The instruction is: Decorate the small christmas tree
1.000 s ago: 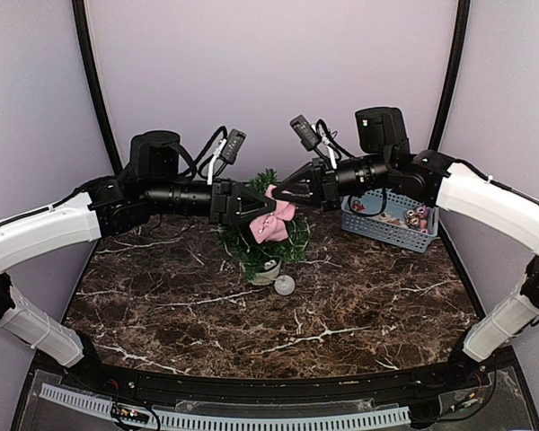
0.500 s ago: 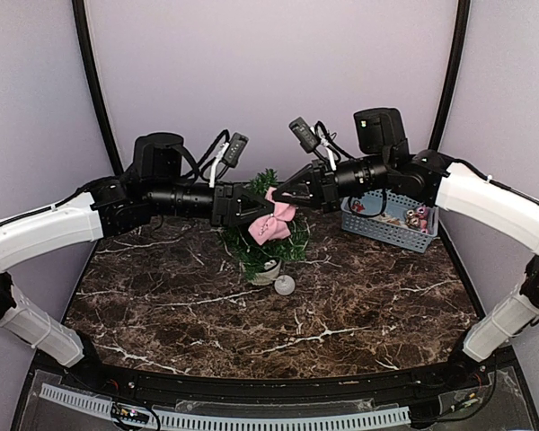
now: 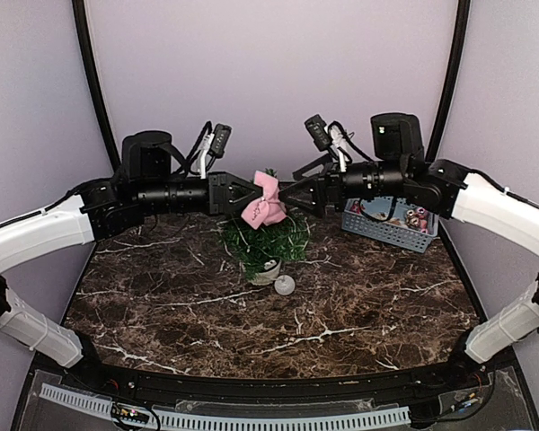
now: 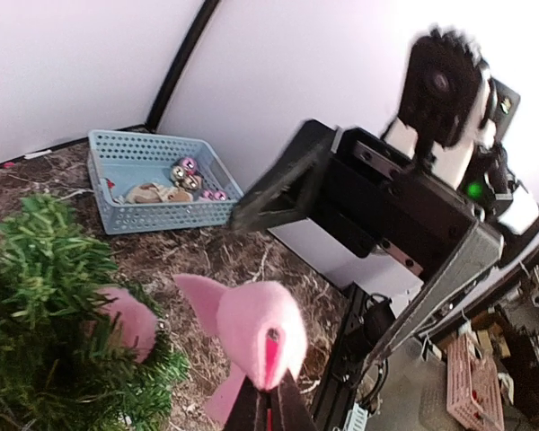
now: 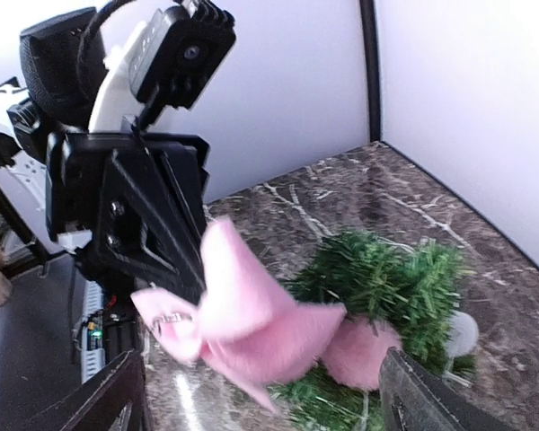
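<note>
Subject: small christmas tree. It stands upright on the counter, at the centre of the overhead frame, at about mid-height. Dark green, bushy, cone-shaped, with bristly needles, set in a small round white pot. A white ball lies on the counter just beside the pot, to its lower right. A blue basket of small trinkets sits at the right of the frame, well apart from the tree.

Handling, as a judgement: light and top-heavy for so small a pot, so it is likely to tip or skid on the polished stone if a branch is pushed sideways. The branches look soft and springy; they would give under pressure and offer no firm hold. Best hold is the pot or the low stem, to steady it. Ornaments should go in from above, onto the crown or the outer tips.

Left end effector: pinched together on a pink bow of soft, limp cloth, held just above the treetop. The bow hangs clear of the upper needles.

Right end effector: fingers spread wide, facing the bow from the right, gripping nothing.
</note>
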You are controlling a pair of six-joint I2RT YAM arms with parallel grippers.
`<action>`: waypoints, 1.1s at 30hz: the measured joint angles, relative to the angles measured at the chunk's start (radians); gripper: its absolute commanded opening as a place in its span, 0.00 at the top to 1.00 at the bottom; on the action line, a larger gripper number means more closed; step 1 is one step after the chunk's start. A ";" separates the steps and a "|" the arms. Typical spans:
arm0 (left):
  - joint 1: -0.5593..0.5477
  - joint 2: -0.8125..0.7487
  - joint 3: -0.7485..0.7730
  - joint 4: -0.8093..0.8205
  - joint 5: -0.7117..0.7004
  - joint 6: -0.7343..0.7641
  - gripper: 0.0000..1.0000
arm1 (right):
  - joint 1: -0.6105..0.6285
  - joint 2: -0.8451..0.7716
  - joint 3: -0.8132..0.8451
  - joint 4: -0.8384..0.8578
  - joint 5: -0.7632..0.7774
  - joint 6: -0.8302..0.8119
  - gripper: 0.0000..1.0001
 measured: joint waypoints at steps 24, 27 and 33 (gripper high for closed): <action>-0.008 -0.098 -0.122 0.243 -0.441 -0.378 1.00 | 0.495 0.086 -0.179 0.586 1.078 -0.463 0.37; -0.008 -0.109 -0.124 0.244 -0.455 -0.384 1.00 | 0.511 0.154 -0.145 0.609 1.123 -0.512 0.41; -0.008 -0.129 -0.132 0.244 -0.469 -0.385 1.00 | 0.520 0.227 -0.093 0.663 1.212 -0.594 0.50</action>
